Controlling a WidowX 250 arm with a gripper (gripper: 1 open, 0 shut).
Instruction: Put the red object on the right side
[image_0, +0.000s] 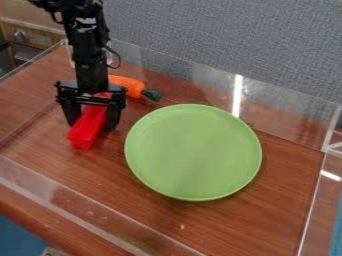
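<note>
Camera view: a black robot hand (91, 112) is reaching down over the left part of a brown wooden bench (80, 180), its jaws standing wide open on either side of a red object (86, 128). The fingers are straddling the upper part of that bright red, elongated bar, one to its left and one to its right; whether either finger is touching it cannot be told from this angle. The bar is lying on the wood at a slant, its lower end showing below the hand and pointing toward the front edge, while its upper end is partly hiding behind the black fingers. The arm is coming down from the top left, nearly upright above the hand, with a dark cable looping out at its right side.

Just behind and to the right of the hand, an orange carrot (128, 85) is lying on its side, its dark green tip pointing right and a little toward the front. A large, round, plain green plate (194, 152) is covering much of the middle of the bench, to the right of the red bar and apart from it. The carrot's tip is lying near the plate's upper left rim, without touching it.

Clear, shiny side walls (274, 115) are edging the wooden surface, catching a bright streak of light behind the plate. A grey, speckled panel (227, 40) is standing along the back.
</note>
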